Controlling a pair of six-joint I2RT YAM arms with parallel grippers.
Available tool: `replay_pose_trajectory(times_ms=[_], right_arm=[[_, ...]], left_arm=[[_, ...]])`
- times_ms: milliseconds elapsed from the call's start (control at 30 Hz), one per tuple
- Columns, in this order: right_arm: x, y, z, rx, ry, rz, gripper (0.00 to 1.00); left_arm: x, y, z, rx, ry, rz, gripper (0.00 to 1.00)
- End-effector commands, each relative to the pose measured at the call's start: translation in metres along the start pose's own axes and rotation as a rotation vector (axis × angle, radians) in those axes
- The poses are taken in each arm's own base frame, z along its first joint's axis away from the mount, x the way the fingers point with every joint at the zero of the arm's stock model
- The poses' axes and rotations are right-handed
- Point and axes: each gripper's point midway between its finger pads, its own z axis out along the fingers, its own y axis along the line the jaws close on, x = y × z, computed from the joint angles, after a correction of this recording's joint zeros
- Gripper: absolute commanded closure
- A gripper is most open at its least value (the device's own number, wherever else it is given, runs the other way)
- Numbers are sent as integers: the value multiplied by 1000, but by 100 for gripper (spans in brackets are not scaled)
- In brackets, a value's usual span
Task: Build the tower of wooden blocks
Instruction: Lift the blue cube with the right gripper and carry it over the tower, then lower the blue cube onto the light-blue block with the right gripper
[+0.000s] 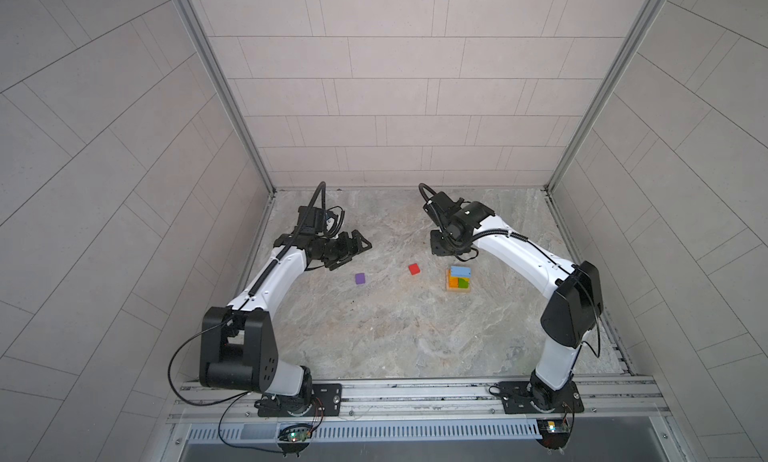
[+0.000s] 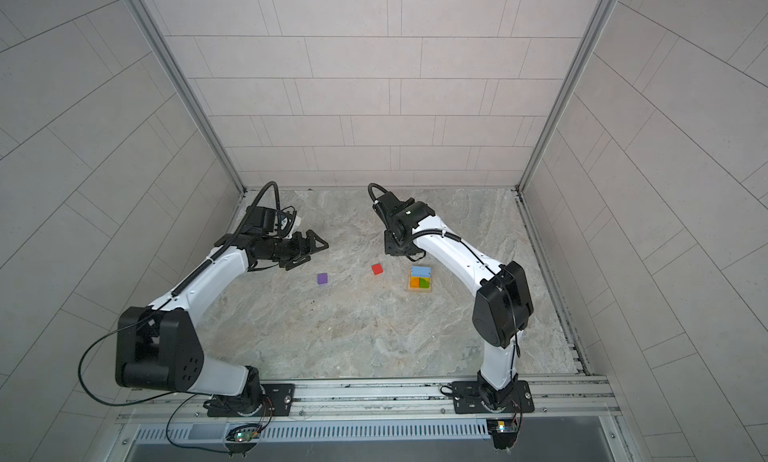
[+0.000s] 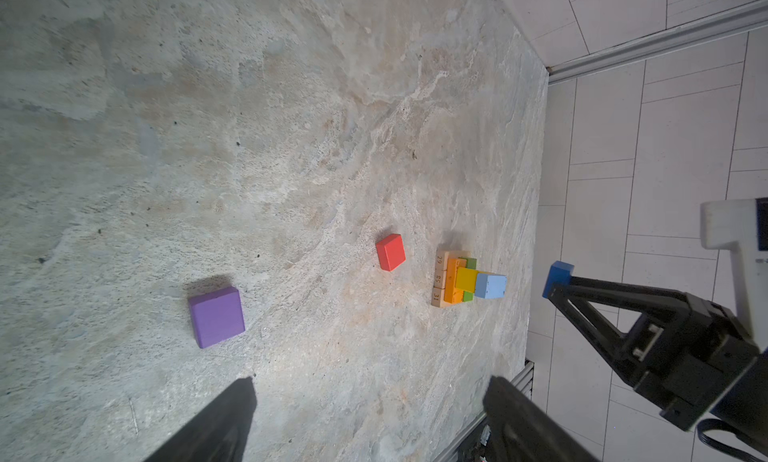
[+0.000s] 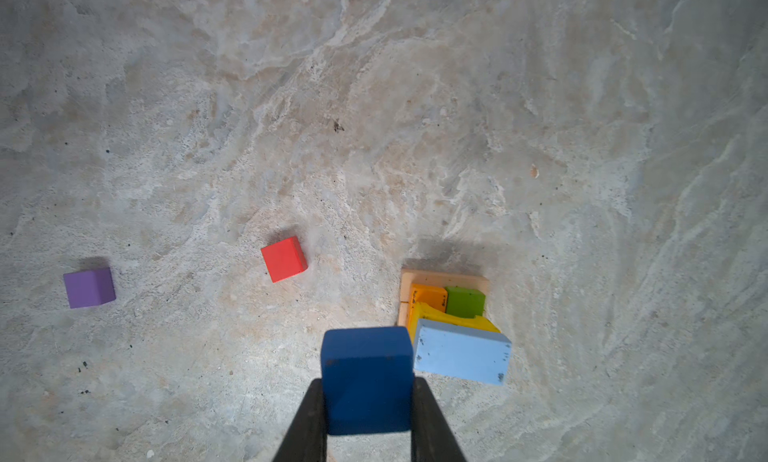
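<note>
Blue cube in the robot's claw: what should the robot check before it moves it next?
1. Grip: small dark-blue wooden cube clamped in right gripper: ok.
2. Position: cube over the stepped wooden block tower: not ok, it hangs beside it.
3. Landing spot: the tower's top light-blue wooden brick lying flat: cannot tell.
4. Other arm: left gripper open, away from the tower: ok.
5. Strays: red wooden cube and purple wooden cube apart from the tower: ok.
</note>
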Motion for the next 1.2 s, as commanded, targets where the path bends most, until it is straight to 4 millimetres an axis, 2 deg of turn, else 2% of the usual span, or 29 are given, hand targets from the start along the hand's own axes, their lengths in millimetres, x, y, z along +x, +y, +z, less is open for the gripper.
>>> replay_pose_trajectory(times_ms=[0, 200, 433, 900, 1167], right_arm=[[11, -21, -14, 48, 13, 34, 80], [25, -32, -13, 78, 45, 28, 80], [39, -44, 1, 111, 79, 37, 81], [47, -55, 30, 108, 118, 76, 81], [45, -53, 36, 104, 112, 89, 81]], left_arm=[[-4, -9, -10, 22, -24, 20, 7], [-4, -9, -9, 26, -22, 15, 7], [-3, -8, -8, 27, -19, 12, 7], [-3, -7, -7, 26, -19, 10, 7], [-3, -6, -6, 23, -17, 8, 7]])
